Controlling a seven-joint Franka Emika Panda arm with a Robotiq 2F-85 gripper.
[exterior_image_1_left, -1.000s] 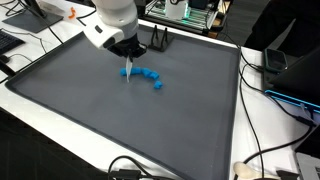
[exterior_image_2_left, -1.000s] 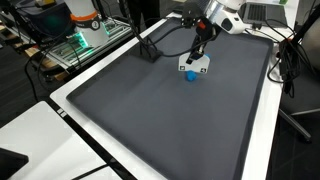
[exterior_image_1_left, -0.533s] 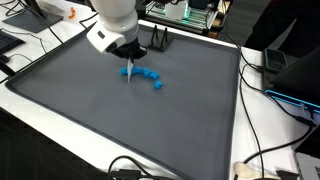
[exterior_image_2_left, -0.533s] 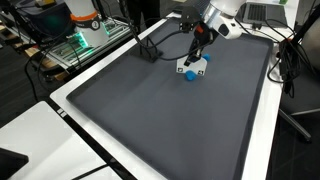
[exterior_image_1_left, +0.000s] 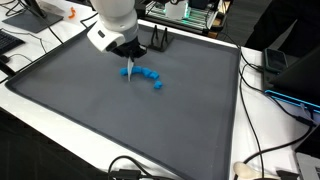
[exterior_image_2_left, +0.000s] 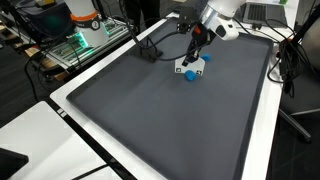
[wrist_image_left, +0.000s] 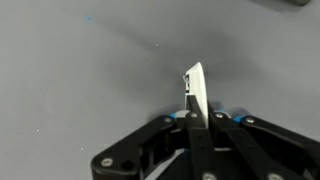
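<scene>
Gripper clenched on a thin white piece
The piece stands edge-on between the fingertips in the wrist view; a chain of blue beads lies on the grey mat just beside the fingertips

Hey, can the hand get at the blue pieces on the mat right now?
Probably not to grab them: the hand is shut on a white piece, so its jaws are taken. Nothing blocks the way, though; the blue pieces lie close beside it on the open mat.
</scene>
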